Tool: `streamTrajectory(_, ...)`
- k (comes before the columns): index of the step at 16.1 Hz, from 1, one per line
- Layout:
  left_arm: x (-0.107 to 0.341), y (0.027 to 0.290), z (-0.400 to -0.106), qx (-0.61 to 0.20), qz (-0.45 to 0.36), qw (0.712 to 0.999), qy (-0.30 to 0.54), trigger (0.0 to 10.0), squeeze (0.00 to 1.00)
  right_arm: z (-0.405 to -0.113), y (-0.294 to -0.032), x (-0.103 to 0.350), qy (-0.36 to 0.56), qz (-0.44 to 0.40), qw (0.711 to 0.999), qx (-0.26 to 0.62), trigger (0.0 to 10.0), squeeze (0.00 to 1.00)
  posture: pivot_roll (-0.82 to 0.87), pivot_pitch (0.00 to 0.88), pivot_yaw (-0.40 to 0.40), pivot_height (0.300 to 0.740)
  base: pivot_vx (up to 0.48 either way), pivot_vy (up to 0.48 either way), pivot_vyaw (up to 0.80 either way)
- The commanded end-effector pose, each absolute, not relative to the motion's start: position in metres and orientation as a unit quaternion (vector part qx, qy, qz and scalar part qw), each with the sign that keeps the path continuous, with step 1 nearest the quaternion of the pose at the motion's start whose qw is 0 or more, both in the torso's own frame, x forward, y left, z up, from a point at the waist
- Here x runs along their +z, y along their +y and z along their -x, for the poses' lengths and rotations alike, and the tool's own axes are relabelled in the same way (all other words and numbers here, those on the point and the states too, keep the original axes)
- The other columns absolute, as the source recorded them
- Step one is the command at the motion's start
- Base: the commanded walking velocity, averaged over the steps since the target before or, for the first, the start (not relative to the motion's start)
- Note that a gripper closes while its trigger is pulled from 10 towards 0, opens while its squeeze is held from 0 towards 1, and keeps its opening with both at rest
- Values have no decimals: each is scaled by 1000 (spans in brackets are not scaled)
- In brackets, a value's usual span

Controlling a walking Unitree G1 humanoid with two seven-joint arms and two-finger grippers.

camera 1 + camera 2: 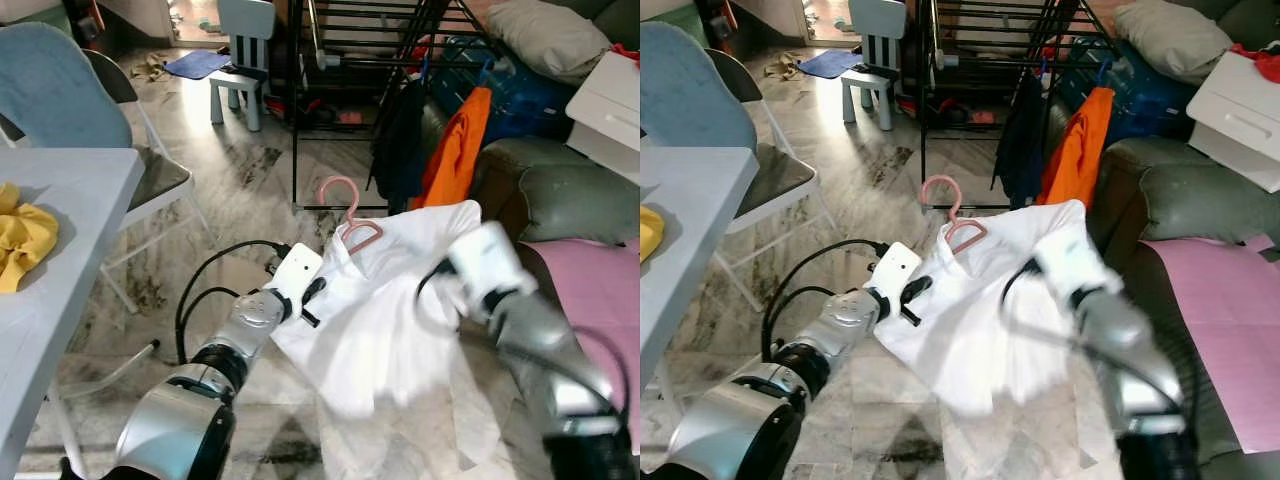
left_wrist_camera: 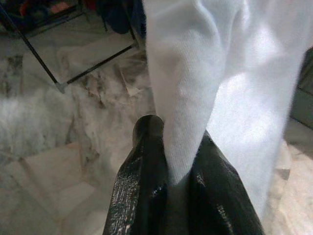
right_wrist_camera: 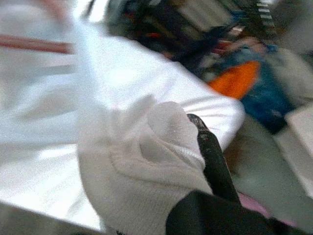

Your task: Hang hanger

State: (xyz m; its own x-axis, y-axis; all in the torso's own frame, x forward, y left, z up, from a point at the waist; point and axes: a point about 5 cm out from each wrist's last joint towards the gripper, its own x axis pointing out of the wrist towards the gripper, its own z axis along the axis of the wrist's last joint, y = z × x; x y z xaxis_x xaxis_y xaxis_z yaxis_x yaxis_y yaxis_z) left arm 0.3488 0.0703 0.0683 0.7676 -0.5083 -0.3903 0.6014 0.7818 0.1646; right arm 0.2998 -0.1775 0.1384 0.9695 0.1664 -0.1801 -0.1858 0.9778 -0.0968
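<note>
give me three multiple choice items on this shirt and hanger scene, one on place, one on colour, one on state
1. Where does the orange garment hang?
A. on the black drying rack
B. on the small chair
C. on the white table

2. What colour is the hanger in the white shirt?
A. blue
B. pink
C. black

3. What is the left pincer doing?
A. hanging open over the floor
B. gripping the hanger's hook
C. shut on the shirt's cloth

Answers:
1. A, it drapes from a rack bar beside a dark garment.
2. B, the pink hook sticks up from the collar.
3. C, the left wrist view shows white cloth pinched between both fingers; the right pincer also has cloth bunched against it.
</note>
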Motion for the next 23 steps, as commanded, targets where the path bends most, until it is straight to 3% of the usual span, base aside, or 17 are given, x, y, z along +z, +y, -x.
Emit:
streamTrajectory(1, 86, 66, -360, -275, -122, 943, 140, 0, 0, -288, -161, 135, 96, 67, 980, 158, 0, 0, 12, 0, -78, 740, 0, 0, 0)
streamTrajectory(3, 90, 71, -364, -246, -96, 954, 143, 0, 0, -264, -151, 114, 147, 78, 959, 231, 0, 0, 13, 0, -81, 740, 0, 0, 0)
streamTrajectory(9, 104, 82, -375, -196, -68, 970, 124, 0, 0, -228, -150, 78, 224, 97, 920, 305, 0, 0, 17, 0, -74, 740, 0, 0, 0)
streamTrajectory(10, 111, 81, -377, -202, -67, 971, 106, 0, 0, -229, -154, 71, 233, 126, 918, 294, 4588, 0, 20, 0, -72, 740, 0, 0, 0)
streamTrajectory(11, 115, 80, -378, -206, -77, 971, 93, 0, 0, -232, -159, 69, 229, 142, 922, 279, 10000, 0, 21, 0, -69, 740, 0, 0, 0)
streamTrajectory(12, 121, 79, -380, -215, -83, 970, 73, 0, 0, -236, -165, 70, 222, 142, 929, 260, 10000, 953, 16, 0, -61, 740, 0, 0, 0)
streamTrajectory(13, 127, 78, -381, -227, -93, 968, 53, 0, 0, -240, -170, 72, 216, 139, 935, 244, 10000, 1000, 13, 0, -56, 740, 0, 0, 0)
streamTrajectory(16, 133, 81, -384, -225, -98, 968, 43, 0, 0, -239, -181, 74, 220, 164, 931, 241, 10000, 1000, 0, 0, -43, 740, 0, 0, 0)
streamTrajectory(20, 139, 78, -388, -211, -77, 974, 41, 0, 0, -223, -158, 65, 228, 191, 892, 342, 10000, 1000, 0, 0, -42, 740, 0, 0, 0)
streamTrajectory(23, 142, 78, -388, -225, -107, 968, 30, 0, 0, -219, -157, 68, 226, 195, 884, 361, 10000, 1000, -2, 0, -42, 740, 0, 0, 0)
